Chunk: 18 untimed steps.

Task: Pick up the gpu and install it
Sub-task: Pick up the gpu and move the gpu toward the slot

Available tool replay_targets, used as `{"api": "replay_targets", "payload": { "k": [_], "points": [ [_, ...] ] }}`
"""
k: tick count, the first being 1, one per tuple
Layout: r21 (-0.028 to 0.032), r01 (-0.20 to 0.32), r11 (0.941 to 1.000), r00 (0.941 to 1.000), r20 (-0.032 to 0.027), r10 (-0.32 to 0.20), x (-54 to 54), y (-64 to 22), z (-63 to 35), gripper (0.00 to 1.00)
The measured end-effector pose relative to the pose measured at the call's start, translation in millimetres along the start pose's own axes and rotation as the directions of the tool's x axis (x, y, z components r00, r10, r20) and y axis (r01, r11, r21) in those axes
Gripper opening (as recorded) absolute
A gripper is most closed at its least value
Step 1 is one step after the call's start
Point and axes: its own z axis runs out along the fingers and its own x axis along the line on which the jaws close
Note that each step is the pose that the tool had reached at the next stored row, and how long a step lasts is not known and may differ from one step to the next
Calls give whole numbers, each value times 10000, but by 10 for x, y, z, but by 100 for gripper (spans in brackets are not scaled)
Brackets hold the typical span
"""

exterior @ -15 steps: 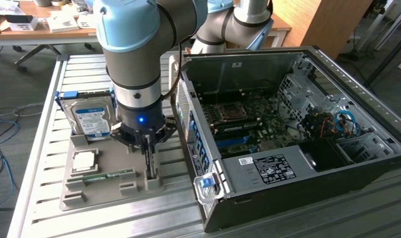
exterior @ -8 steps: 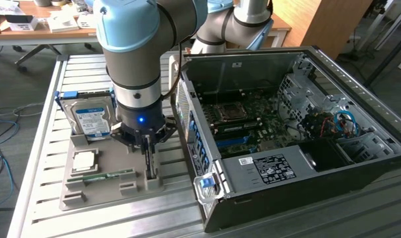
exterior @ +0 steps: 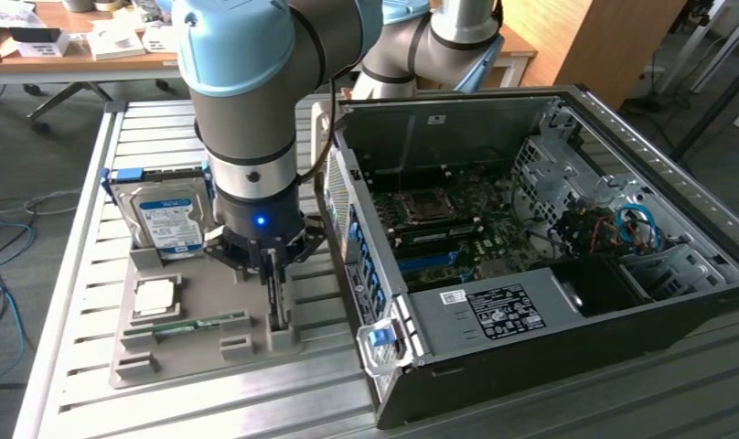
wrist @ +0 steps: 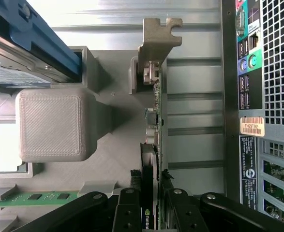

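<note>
Slatted metal table (exterior: pixel 83 302) carries a grey fixture tray (exterior: pixel 198 352) and an open computer case (exterior: pixel 504 375); behind them we note a cluttered desk (exterior: pixel 65 18). The gripper (exterior: pixel 275 279) is closed narrowly on the gpu (exterior: pixel 277 315), which stands on edge in the tray directly beneath it. The wrist view adds the pale bracket (wrist: pixel 156 41) beyond the fingers (wrist: pixel 129 208).

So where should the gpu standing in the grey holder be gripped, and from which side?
Pinch the gpu across its two flat faces at the top edge, coming straight down from above: it stands edge-on in the grey holder, bracket at one end, leaving only that edge free. The gripper holds it that way.
</note>
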Motion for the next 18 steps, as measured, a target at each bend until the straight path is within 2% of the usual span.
{"api": "replay_targets", "payload": {
  "k": [5,18],
  "points": [
    [-4,169,9999,9999,-8,-169,-6,0,0,26],
    [-4,170,9999,9999,-8,-170,-6,0,-1,26]
  ]
}}
